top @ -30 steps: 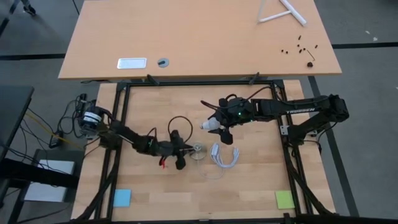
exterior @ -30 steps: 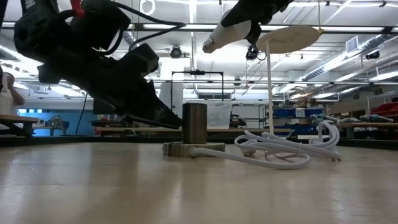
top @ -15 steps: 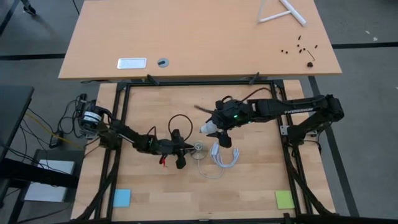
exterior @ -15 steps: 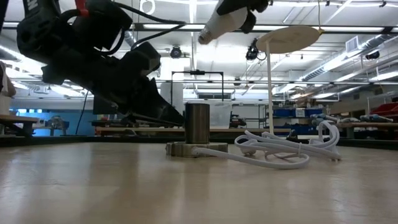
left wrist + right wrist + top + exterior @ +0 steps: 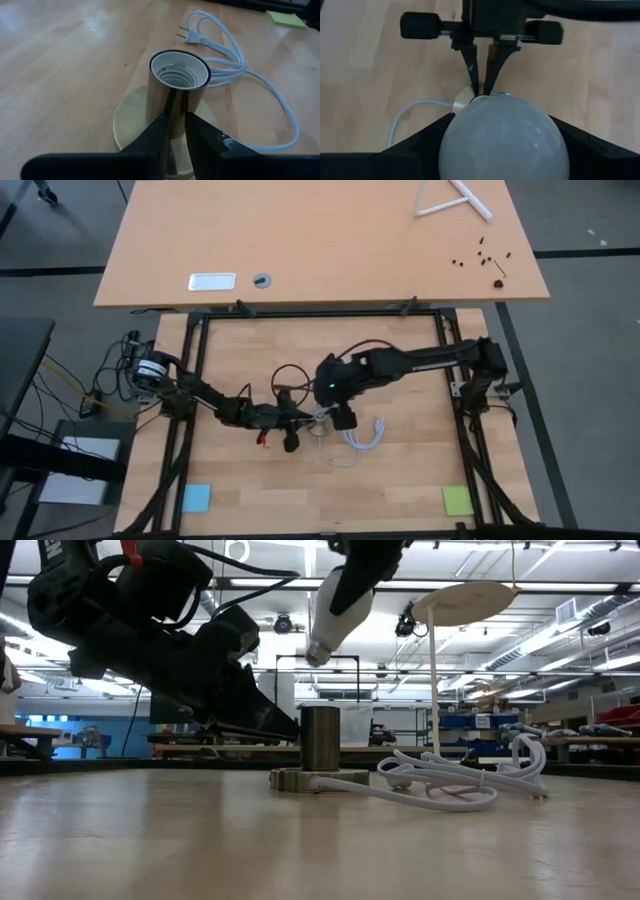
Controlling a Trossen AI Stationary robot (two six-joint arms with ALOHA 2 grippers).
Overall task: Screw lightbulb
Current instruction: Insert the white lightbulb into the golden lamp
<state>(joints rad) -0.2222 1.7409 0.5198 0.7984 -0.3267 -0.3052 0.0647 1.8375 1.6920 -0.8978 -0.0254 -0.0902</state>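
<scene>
Right tool [image 5: 345,585] grips lightbulb [image 5: 335,615] above socket [image 5: 319,740].

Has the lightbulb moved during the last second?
Yes. The lightbulb, shut in the right gripper, came down and left toward the socket, now base-down just above it.

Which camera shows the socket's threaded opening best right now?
Left wrist view: it looks down into the socket, threads visible. Low view shows only its side; high and right wrist views mostly hide it behind the lightbulb.
</scene>
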